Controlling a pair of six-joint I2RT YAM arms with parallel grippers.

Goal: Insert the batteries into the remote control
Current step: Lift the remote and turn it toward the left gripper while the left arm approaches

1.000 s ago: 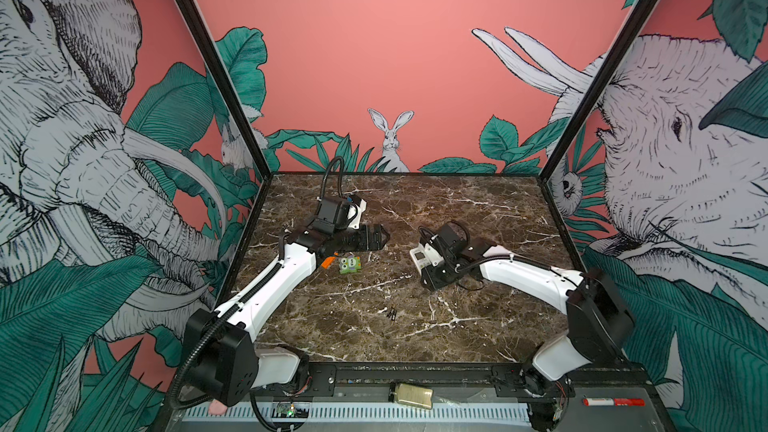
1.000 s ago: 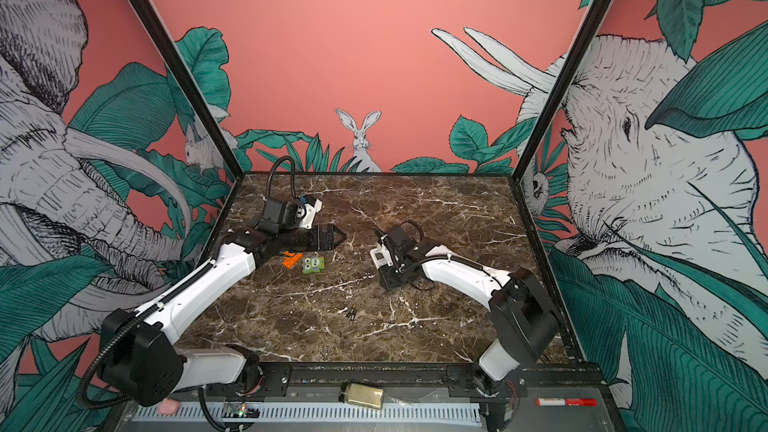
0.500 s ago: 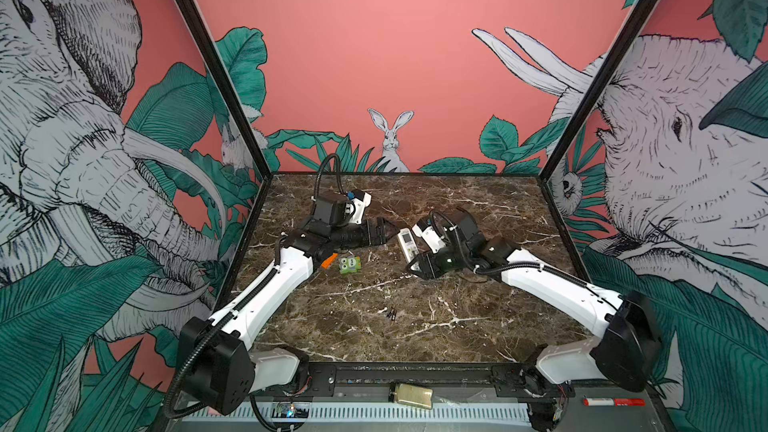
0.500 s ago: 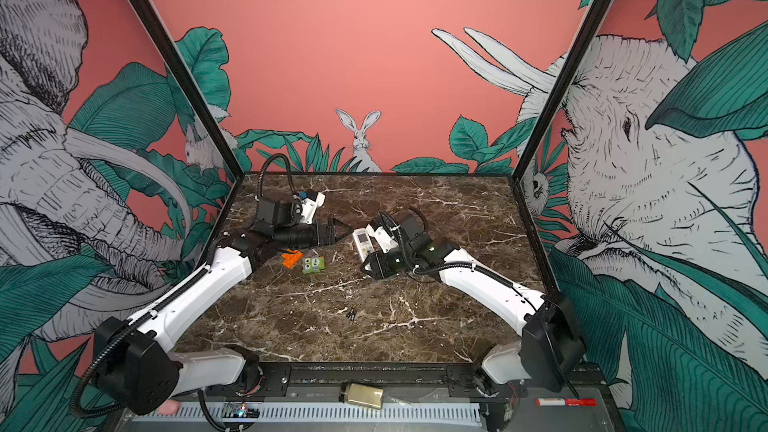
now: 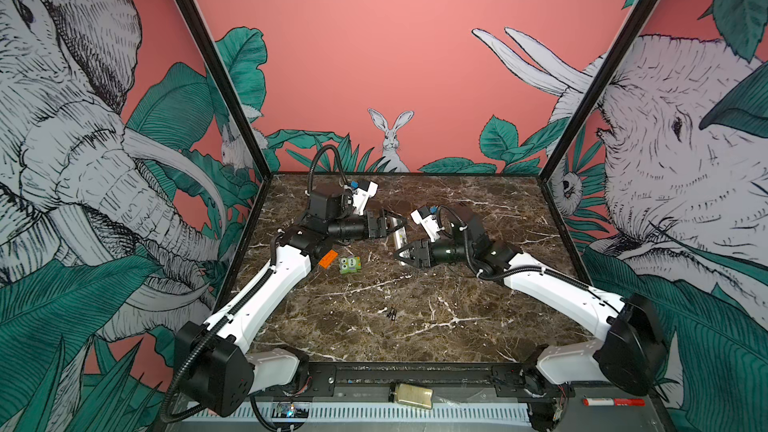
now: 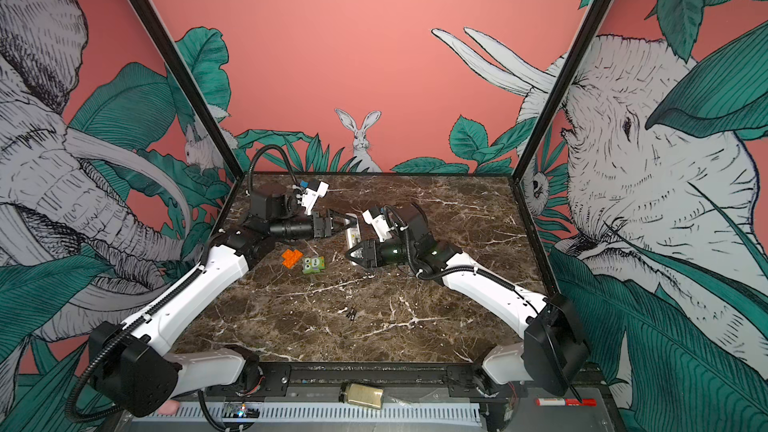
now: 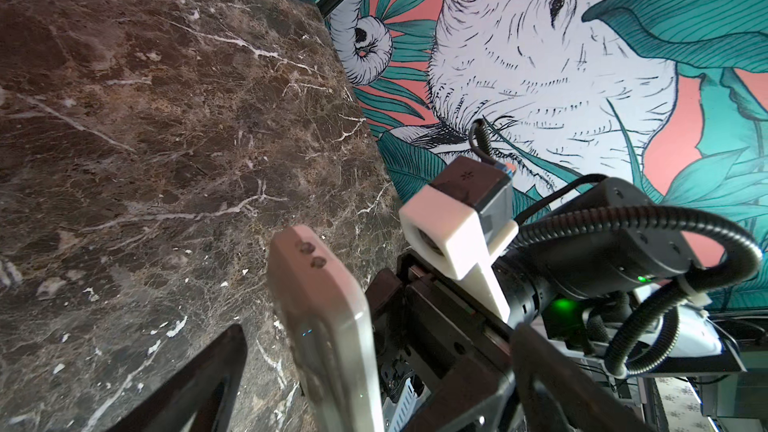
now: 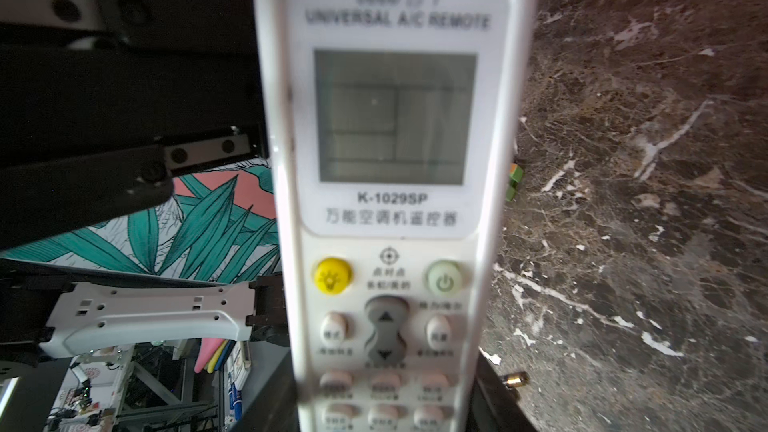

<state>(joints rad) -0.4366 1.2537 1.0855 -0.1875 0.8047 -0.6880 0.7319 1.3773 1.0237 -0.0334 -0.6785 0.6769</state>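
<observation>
My right gripper (image 5: 402, 253) (image 8: 386, 409) is shut on the lower part of the white remote control (image 5: 400, 237) (image 8: 395, 118) and holds it up above the table. The remote's screen and buttons face the right wrist camera. My left gripper (image 5: 397, 223) (image 7: 374, 392) stands open with the remote's upper end (image 7: 328, 317) between its fingers (image 7: 199, 384), touching neither. The batteries (image 5: 391, 312) (image 6: 352, 312) lie side by side on the marble, nearer the front, apart from both grippers.
A green owl-faced block (image 5: 350, 265) and an orange piece (image 5: 327, 258) lie on the marble table (image 5: 457, 326) under the left arm. A small jar (image 5: 411, 394) and a red marker (image 5: 611, 401) rest on the front rail.
The right arm has carried the remote up and leftward toward the left gripper. The left gripper has moved right, so its open fingers now straddle the remote's upper end.
</observation>
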